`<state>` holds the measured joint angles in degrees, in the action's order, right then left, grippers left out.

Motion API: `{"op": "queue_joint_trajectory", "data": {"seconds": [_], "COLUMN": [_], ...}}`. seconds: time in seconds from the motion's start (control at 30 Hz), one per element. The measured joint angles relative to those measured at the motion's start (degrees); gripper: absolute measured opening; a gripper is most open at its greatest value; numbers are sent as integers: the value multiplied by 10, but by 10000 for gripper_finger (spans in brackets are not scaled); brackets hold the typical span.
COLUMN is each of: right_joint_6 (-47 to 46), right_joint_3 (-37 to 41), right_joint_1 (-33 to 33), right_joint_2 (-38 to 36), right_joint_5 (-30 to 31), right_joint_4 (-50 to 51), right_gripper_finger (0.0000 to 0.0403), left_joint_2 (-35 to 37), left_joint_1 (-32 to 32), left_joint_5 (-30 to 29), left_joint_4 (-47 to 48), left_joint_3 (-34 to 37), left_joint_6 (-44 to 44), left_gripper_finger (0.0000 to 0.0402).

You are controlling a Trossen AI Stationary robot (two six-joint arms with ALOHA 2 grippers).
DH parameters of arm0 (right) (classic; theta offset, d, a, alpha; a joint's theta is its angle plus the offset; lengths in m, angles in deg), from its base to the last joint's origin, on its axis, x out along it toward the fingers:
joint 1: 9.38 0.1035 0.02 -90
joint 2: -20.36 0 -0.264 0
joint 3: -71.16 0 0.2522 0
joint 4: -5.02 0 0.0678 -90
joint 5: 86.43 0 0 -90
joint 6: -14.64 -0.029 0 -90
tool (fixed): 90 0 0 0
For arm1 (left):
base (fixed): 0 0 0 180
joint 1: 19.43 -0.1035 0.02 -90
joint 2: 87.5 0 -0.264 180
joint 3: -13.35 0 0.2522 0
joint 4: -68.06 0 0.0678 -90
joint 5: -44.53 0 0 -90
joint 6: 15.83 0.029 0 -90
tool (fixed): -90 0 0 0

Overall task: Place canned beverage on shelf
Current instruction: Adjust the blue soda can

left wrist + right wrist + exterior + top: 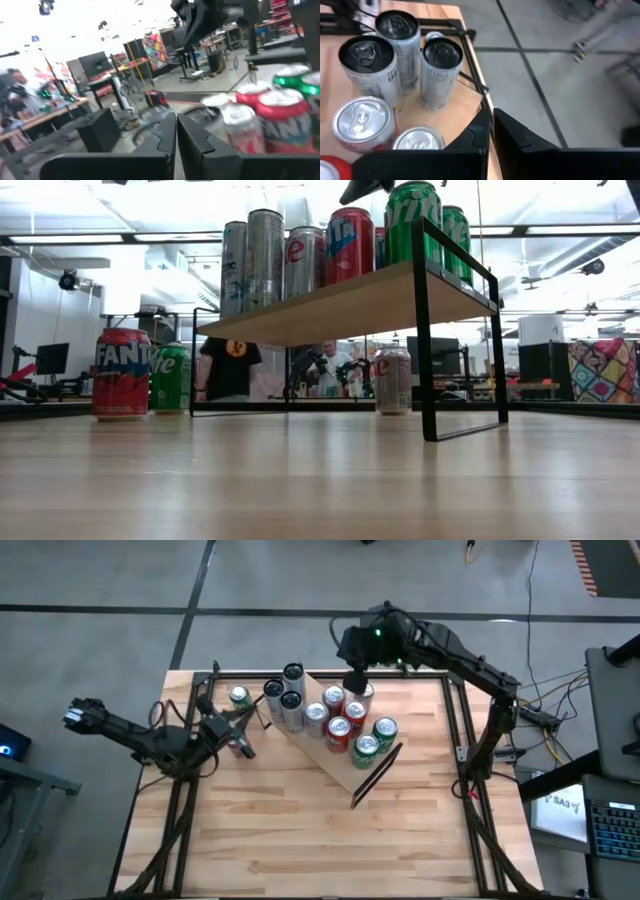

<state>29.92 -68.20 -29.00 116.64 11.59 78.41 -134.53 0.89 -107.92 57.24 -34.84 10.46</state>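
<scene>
The small light-wood shelf with black metal end frames [340, 745] stands slanted at the table's middle rear. It carries 3 tall silver cans [287, 698] at one end, then red and green beverage cans [345, 727]. A green can [240, 697] stands on the tabletop beside the left gripper [238, 745], whose fingers are pressed together, empty. The right gripper [356, 677] hangs over the shelf's rear edge, fingers clenched, holding nothing.
</scene>
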Motion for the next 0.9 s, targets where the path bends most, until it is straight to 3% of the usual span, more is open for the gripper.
{"op": "queue_joint_trajectory", "data": {"seconds": [0.23,0.37,0.47,0.6,0.7,0.9], "right_joint_6": [38,63,69,72,78,78], "right_joint_3": [0,0,0,1,1,1], "right_joint_1": [-65,-91,-110,-121,-120,-120], "right_joint_2": [8,8,8,9,10,9], "right_joint_5": [-107,-119,-162,-215,-220,-220], "right_joint_4": [-19,-17,-17,-17,-17,-8], "right_gripper_finger": [13,13,13,13,13,13], "left_joint_2": [-1,-1,-4,-11,-23,-59], "left_joint_1": [-52,-96,-120,-125,-124,-125], "left_joint_5": [24,66,86,173,202,202], "left_joint_4": [20,23,32,57,60,68], "left_joint_3": [-42,-39,-33,-27,-24,-22], "left_joint_6": [57,46,15,-25,-60,-112], "left_gripper_finger": [0,0,0,0,0,0]}}
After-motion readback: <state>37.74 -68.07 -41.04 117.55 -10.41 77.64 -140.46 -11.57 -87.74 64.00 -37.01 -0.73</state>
